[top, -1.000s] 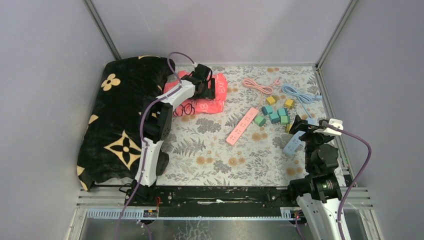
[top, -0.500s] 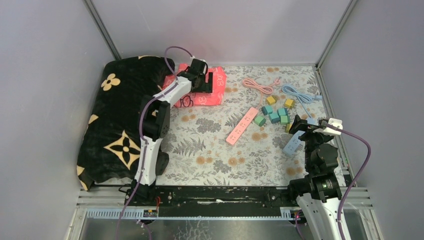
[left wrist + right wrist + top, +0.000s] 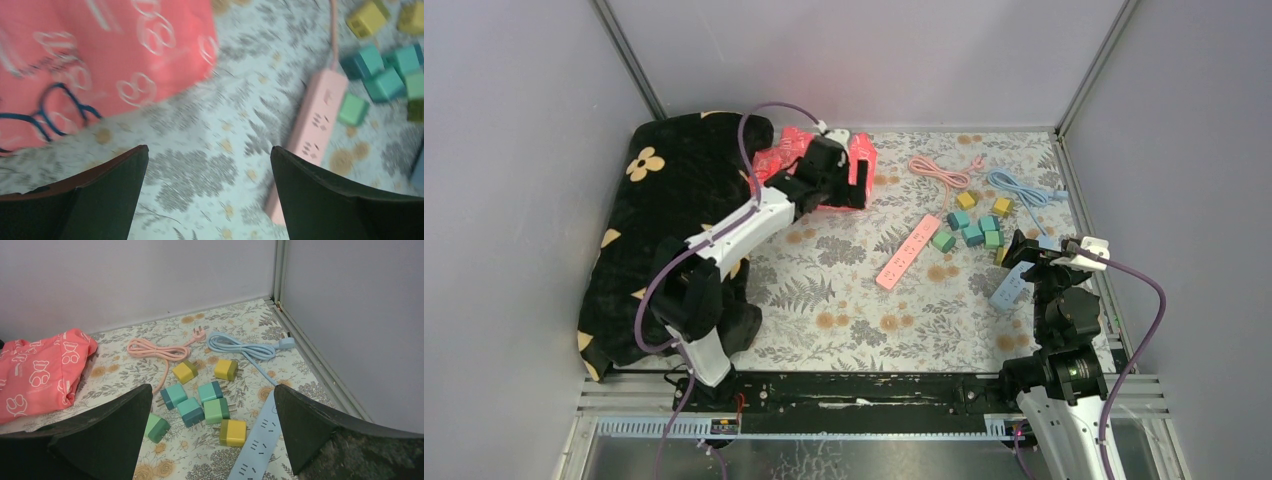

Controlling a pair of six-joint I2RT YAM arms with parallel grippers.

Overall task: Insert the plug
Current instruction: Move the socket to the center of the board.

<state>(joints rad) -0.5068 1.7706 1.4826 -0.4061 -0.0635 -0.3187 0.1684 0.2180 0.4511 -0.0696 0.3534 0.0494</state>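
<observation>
- Left wrist view: the left fingers (image 3: pixel 95 200) stand released and wide apart with nothing between them, above the floral-patterned bench (image 3: pixel 200 170). The pink cloth (image 3: pixel 100 55) lies to the upper left. The pink power strip (image 3: pixel 312 135) runs down the right side, with the plugs (image 3: pixel 385 82) just beside its far end.
- Right wrist view: the right fingers (image 3: pixel 100 440) are likewise released and hold nothing. The plugs, teal, green and yellow cubes, lie loose on the bench in a cluster. The blue power strip (image 3: pixel 260 440) lies just right of them. The coiled pink cable (image 3: pixel 155 350) and blue cable (image 3: pixel 240 347) lie beyond, near the plain grey walls (image 3: pixel 125 275).
- Top external view: grey walls close in the bench on three sides, and a black blanket (image 3: pixel 654 230) with gold motifs covers its left part. The plugs sit between the two strips.
- Change over the last second: the left arm (image 3: pixel 744 220) has swung its elbow back toward the near edge, and its fingers now point toward the strips. The pink cloth has shifted toward the far wall. The right arm (image 3: pixel 1064 310), both strips and the plugs are unmoved.
</observation>
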